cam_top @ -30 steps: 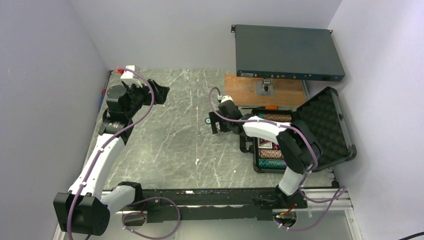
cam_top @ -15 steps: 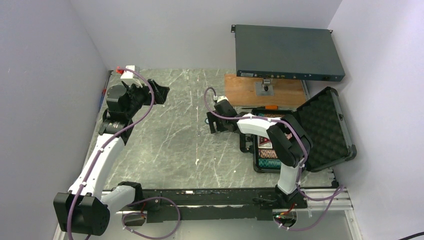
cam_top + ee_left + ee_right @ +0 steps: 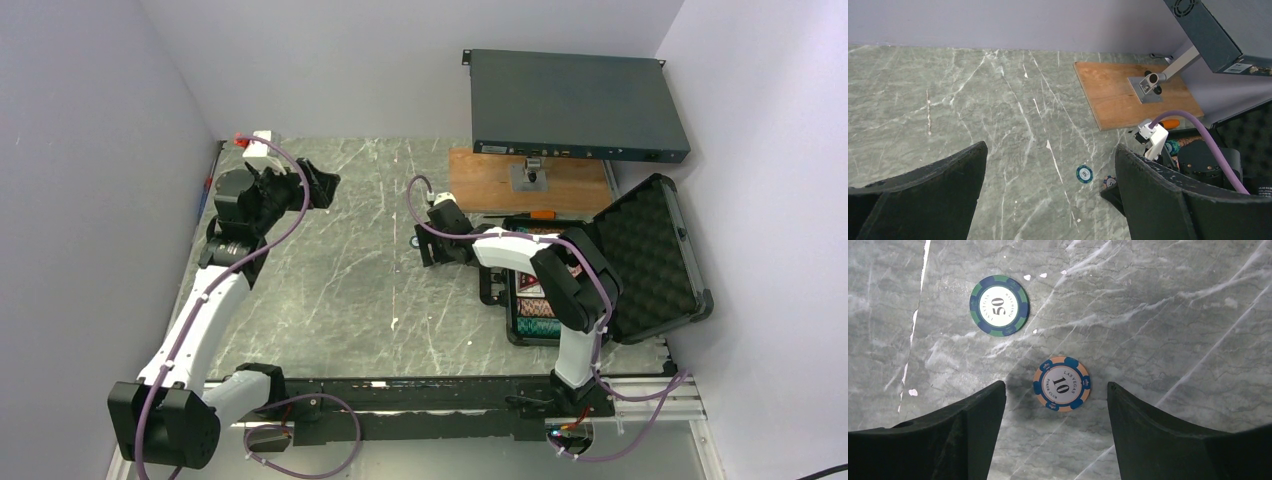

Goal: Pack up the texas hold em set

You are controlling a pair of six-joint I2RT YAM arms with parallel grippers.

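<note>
Right wrist shows 2 chips: 50-chip (image 3: pixel 998 305), 10-chip (image 3: pixel 1062 384).

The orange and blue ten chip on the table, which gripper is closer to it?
Right. The right gripper hangs directly over the ten chip, its open fingers on either side without touching. The left gripper is far off, near the far-left corner of the table.

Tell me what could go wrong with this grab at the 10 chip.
The 10 chip lies flat on the marble table, so the right gripper, open astride it, may slip off its thin edge or flick it away. The 50 chip lies close by and could get knocked.
</note>
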